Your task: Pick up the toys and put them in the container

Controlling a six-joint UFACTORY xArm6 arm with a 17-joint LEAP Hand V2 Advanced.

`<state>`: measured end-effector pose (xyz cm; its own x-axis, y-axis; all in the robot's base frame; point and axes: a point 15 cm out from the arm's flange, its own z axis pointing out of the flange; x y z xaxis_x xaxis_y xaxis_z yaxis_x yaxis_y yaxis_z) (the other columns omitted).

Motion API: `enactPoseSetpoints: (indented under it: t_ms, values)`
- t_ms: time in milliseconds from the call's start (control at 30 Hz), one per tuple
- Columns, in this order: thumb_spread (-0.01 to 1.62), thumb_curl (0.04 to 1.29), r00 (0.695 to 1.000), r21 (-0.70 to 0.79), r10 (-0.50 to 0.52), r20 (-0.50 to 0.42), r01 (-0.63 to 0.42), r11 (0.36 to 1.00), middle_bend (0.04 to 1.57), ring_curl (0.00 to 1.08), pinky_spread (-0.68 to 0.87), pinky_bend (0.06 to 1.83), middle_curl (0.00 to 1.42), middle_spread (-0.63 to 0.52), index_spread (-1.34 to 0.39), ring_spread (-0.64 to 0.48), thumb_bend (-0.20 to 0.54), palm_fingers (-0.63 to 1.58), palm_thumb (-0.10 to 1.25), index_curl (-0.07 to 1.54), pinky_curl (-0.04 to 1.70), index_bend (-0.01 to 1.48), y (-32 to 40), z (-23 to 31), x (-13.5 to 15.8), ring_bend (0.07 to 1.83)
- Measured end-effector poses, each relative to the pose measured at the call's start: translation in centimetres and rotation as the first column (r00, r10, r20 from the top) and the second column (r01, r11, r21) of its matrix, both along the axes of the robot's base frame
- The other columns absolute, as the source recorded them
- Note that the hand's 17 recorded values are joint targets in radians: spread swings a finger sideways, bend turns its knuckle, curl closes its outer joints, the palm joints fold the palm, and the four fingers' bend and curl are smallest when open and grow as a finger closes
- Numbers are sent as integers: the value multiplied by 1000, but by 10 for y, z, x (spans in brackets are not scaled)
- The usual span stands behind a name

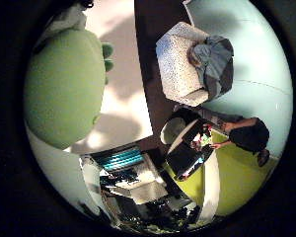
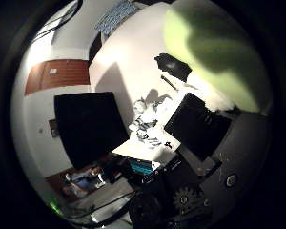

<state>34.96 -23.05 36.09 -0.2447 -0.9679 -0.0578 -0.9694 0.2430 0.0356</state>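
Observation:
A large green plush toy fills much of the little finger side palm view, close to the palm, against the white table top. Its shadow falls on the table right beside it. In the thumb side palm view the green toy shows at the edge, beyond my hand. Black and white things lie on the white table, with bare table showing between them. The hand is open and holds nothing.
A small dark thing lies on the table next to the green toy. Past the table edge is dark floor, with a light armchair holding a grey bundle. A person sits farther off.

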Motion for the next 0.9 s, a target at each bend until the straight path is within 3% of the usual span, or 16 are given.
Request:
enactPoseSetpoints:
  t_ms: [133, 433, 900]
  values:
    - [1161, 544, 997, -29, 57, 48, -56, 998, 1316, 815, -192, 1269, 856, -158, -216, -248, -14, 1073, 948, 846, 973, 1140, 33, 67, -10, 1330]
    - [1177, 550, 973, -71, 197, 121, -190, 979, 1318, 838, -195, 1217, 847, -155, -213, -253, -14, 1079, 937, 840, 1044, 1133, 116, 159, -14, 1312]
    - [1179, 545, 882, -83, 408, 235, -400, 913, 1315, 861, -207, 1172, 841, -155, -210, -259, -11, 1089, 955, 837, 1108, 1127, 283, 203, -17, 1291]
